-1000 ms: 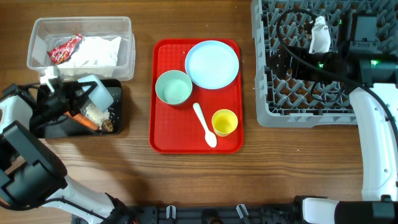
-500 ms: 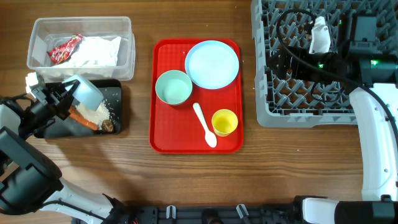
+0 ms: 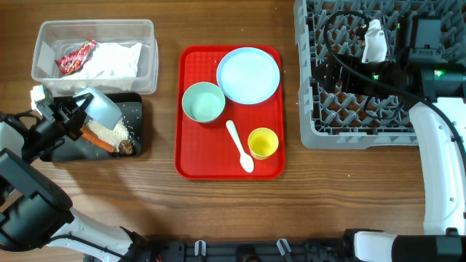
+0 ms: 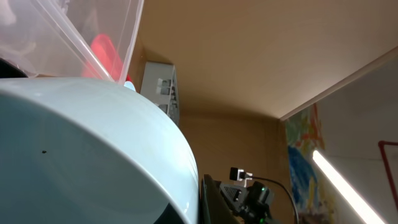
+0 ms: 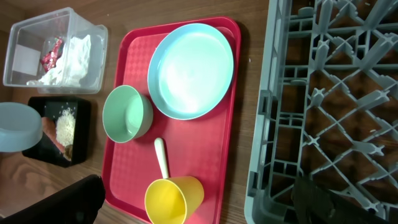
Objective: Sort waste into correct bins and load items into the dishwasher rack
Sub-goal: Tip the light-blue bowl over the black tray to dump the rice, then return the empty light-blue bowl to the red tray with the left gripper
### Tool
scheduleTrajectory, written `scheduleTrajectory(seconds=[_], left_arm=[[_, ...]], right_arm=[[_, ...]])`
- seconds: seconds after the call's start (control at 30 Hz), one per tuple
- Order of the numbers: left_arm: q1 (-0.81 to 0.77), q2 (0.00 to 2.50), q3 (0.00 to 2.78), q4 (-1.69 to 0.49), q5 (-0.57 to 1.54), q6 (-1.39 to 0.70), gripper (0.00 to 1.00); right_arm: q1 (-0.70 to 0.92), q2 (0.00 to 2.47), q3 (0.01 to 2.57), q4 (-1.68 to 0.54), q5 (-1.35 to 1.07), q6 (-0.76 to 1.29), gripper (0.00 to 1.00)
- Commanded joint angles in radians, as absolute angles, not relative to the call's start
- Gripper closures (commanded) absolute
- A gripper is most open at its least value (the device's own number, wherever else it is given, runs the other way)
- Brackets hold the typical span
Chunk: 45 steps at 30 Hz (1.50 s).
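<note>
1. The left jaws gripped the round light-blue plastic bowl (image 3: 104,109), tilted over the shallow black rectangular tray (image 3: 137,102). A gentle shake would drop any remnants onto the white rice grains (image 3: 115,132) below.
2. The right jaws hung wide apart, empty, above the large grey plastic dishwasher rack (image 3: 313,135).
3. The bowl's inside and the left grip were hidden.

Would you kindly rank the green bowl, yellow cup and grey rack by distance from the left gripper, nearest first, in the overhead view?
From the left gripper, holding the blue bowl:
1. Green bowl, left of centre.
2. Yellow cup, lower centre.
3. Grey rack, far right.
</note>
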State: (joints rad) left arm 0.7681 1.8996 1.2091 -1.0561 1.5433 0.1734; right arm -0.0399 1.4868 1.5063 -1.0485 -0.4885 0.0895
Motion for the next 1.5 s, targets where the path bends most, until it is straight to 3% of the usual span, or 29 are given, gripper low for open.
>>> scheduleTrajectory(seconds=[0.0,0.27,0.67,1.1,1.47], left_arm=[[0.757,1.892,1.209,-1.071,1.576,0.180,0.96],[0.606,1.823,1.211,-1.035,1.514,0.262,0.96],[0.179,1.785,1.211,-1.037,1.102,0.248,0.96],[-0.149,1.782,1.211,-1.015,0.654,0.025,0.96],[-0.395,1.782,1.211,-1.002,0.417,-0.062,0.94]], right_arm=[[-0.038,1.491,1.523,-1.051,-0.477,0.081,0.00],[-0.038,1.491,1.523,-1.048,-0.477,0.081,0.00],[-0.038,1.491,1.523,-1.049,-0.469,0.080,0.00],[-0.038,1.491,1.523,-1.048,-0.462,0.079,0.00],[-0.038,1.494,1.523,-1.049,-0.458,0.079,0.00]])
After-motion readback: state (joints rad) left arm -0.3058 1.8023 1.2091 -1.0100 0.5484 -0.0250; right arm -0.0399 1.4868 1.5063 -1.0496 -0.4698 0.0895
